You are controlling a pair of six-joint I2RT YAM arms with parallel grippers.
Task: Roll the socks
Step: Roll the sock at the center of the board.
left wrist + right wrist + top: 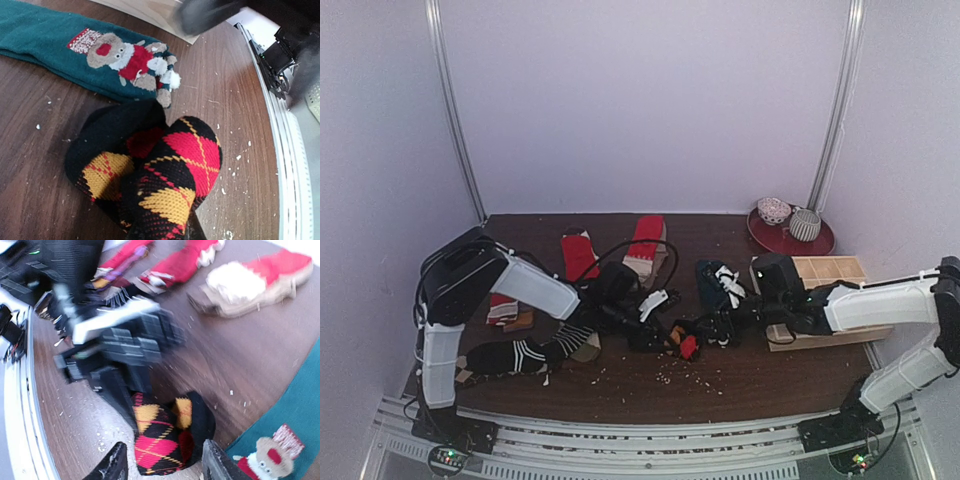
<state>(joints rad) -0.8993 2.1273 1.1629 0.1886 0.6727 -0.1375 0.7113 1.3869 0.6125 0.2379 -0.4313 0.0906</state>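
Both arms are in at the middle of the counter (235,90) here, meeting over the black argyle sock (160,175). It's bunched into a thick bundle of red and yellow diamonds, sitting near the front edge. The left hand (660,337) is clamped on that bundle: in its own wrist view the fabric rises right up into the grip and hides the fingertips. Opposite, the right hand (164,467) is spread wide, one finger (112,467) on each side of the bundle, holding nothing. Just beyond the argyle lies the dark teal sock (60,55), flat on the wood, its stitched figure in a red jumper facing up and almost touching the black toe. Further back, the red-and-beige socks (260,280) lie apart, and the black-and-white striped sock (520,355) stretches out by the left arm's base
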